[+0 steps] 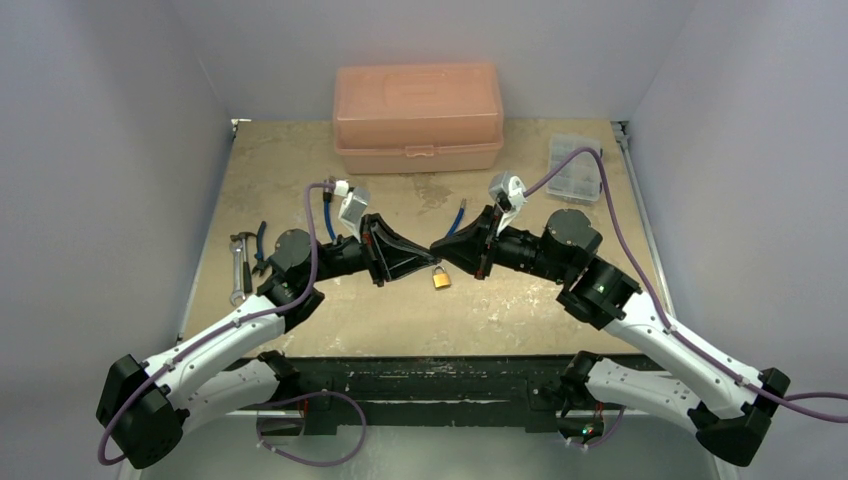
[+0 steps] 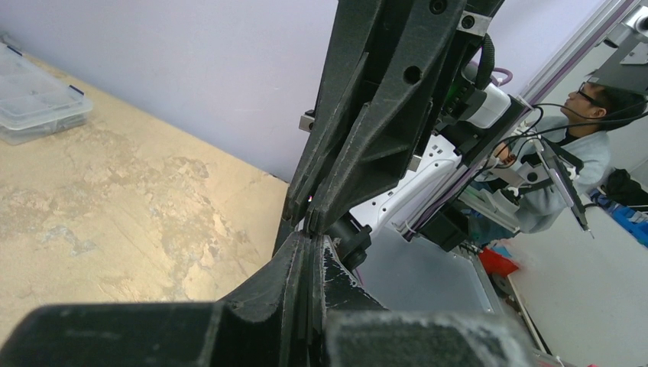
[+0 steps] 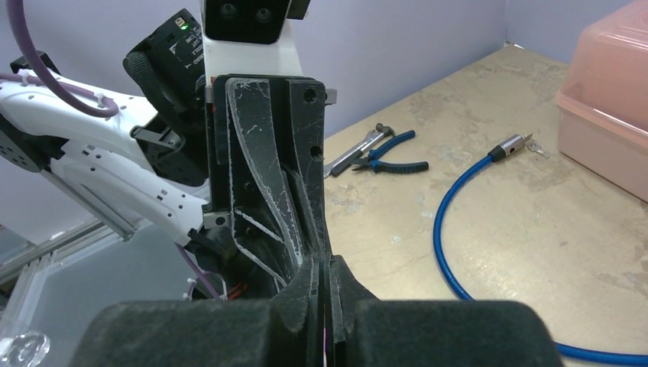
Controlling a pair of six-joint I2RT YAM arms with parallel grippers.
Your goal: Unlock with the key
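A small brass padlock (image 1: 441,278) is right under the spot where my two grippers meet tip to tip over the middle of the table. It lies on the table, well below the tips of my left gripper (image 1: 436,263), whose jaws are pressed shut and do not hold it. My right gripper (image 1: 434,248) is shut too, and its tips touch the left ones. In the left wrist view my left gripper (image 2: 309,235) meets the right fingers (image 2: 359,153). In the right wrist view my right gripper (image 3: 325,264) meets the left fingers (image 3: 267,153). The key is hidden.
A pink plastic box (image 1: 418,118) stands at the back. A clear organizer (image 1: 575,168) is at the back right. A blue cable (image 3: 451,229) lies behind the grippers. Blue pliers (image 1: 258,245) and a wrench (image 1: 237,270) lie at the left.
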